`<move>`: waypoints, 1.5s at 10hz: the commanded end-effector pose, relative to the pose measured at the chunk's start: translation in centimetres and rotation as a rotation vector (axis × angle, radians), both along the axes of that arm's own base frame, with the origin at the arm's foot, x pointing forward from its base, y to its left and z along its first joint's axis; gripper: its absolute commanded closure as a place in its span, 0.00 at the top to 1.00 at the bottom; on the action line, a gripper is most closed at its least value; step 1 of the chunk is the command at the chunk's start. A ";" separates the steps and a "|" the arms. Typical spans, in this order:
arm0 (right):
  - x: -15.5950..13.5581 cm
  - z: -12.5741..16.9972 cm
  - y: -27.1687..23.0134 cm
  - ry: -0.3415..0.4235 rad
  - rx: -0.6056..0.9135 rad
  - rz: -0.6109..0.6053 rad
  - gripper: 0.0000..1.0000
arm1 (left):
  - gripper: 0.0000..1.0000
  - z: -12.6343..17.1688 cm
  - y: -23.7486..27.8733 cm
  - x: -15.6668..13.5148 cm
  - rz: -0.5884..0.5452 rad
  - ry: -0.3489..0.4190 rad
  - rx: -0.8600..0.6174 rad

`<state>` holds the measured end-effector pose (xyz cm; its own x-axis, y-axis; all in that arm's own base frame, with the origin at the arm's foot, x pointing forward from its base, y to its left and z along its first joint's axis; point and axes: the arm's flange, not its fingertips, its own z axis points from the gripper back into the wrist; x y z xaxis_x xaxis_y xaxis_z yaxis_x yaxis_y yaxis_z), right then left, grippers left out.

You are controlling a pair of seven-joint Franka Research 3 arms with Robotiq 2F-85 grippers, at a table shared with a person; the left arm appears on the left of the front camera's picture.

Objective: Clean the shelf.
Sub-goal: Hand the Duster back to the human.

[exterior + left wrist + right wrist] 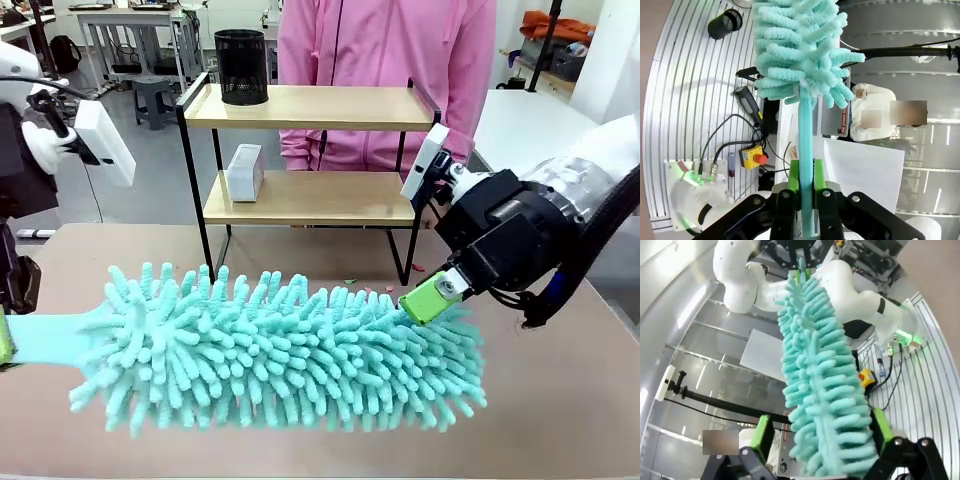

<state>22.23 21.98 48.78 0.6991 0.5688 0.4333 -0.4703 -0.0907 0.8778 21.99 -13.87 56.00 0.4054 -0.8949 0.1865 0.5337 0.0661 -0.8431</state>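
Front view: teal chenille microfibre duster with a flat teal plastic handle (270, 350) hangs low over the brown counter (560, 420), long axis running left to right across the picture. Left gripper (806, 187): jaws clamped on the duster's handle, green pads pressed to both flat sides, seen plainly in the left wrist view. Right gripper (820, 440): jaws wide apart, straddling the fluffy far end of the duster; in the right wrist view the pile sits between the two green pads without being squeezed. From the front, one green pad (430, 297) touches the top of the pile at the duster's right tip.

Two-tier shelf of light wooden boards on a thin black metal frame (310, 195) stands at the far side of the counter, behind the duster and roughly centred. A person in a pink zipped top (385, 60) stands behind it. Black mesh cylinder cup (241, 66) on the top board, left end; small white box (244, 172) on the lower board, left.

Key relation: the shelf lies beyond and above the duster, its boards parallel to the duster's long axis. Judgement: the left arm, already holding the handle, is the one placed to carry the duster up and forward.

Writing: a red sign in the left wrist view, too small to read. No brands legible.
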 end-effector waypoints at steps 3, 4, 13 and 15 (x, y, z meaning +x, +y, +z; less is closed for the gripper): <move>0.0 0.5 -0.1 -0.035 0.001 0.037 1.00 | 0.12 0.0 -0.4 0.2 0.023 0.011 -0.031; 0.0 0.4 0.2 -0.037 -0.010 0.041 1.00 | 0.12 0.1 -0.3 0.3 0.028 0.016 -0.038; -0.1 0.2 0.1 -0.014 0.003 0.069 0.00 | 0.12 0.4 0.5 0.7 0.051 0.022 -0.041; -0.1 0.2 0.0 -0.009 0.006 0.073 0.00 | 0.12 0.3 0.4 0.7 0.057 0.020 -0.033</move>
<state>22.01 22.16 48.88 0.6777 0.5991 0.4264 -0.4661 -0.0985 0.8792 22.64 -13.33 55.98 0.4405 -0.8763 0.1952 0.5214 0.0727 -0.8502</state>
